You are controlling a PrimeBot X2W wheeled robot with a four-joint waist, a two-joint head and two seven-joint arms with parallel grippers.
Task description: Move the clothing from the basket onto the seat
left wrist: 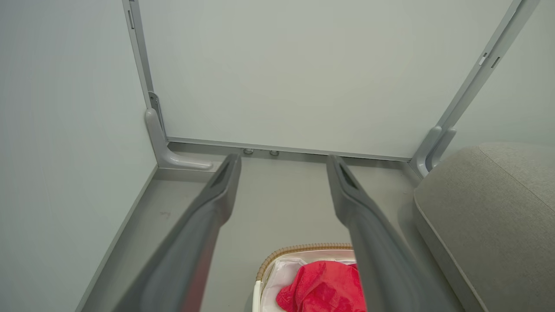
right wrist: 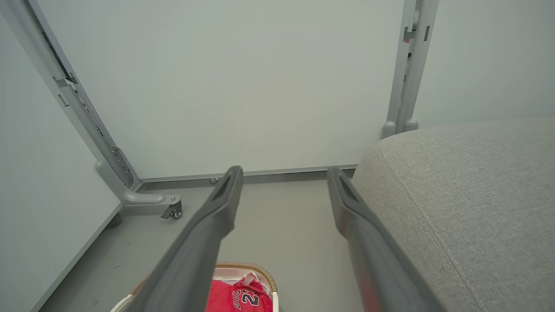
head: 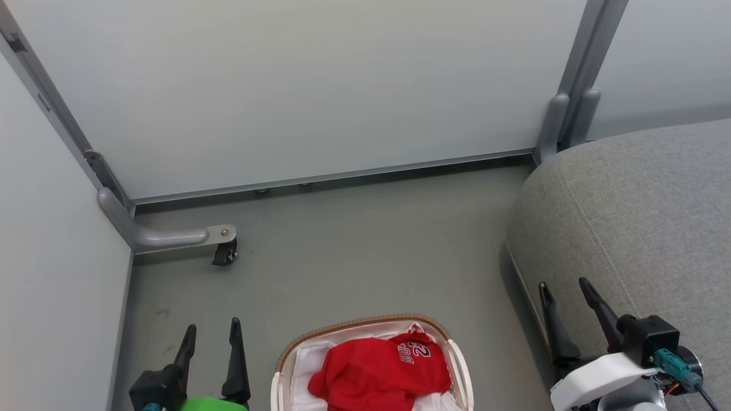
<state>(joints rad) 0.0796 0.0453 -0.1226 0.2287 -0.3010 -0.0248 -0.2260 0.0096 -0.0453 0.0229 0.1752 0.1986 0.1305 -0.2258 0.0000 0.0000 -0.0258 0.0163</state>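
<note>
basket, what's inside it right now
Inside the basket lies red clothing with white numerals, bunched on a white liner cloth. Whatever is under the red heap is covered, and the basket's near end is cut off by the picture edge.

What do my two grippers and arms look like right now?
Both have long dark tapered jaws on black blocks. The left gripper has a green wrist cover; the right gripper a white shell, a teal plug and a black cable.
</note>
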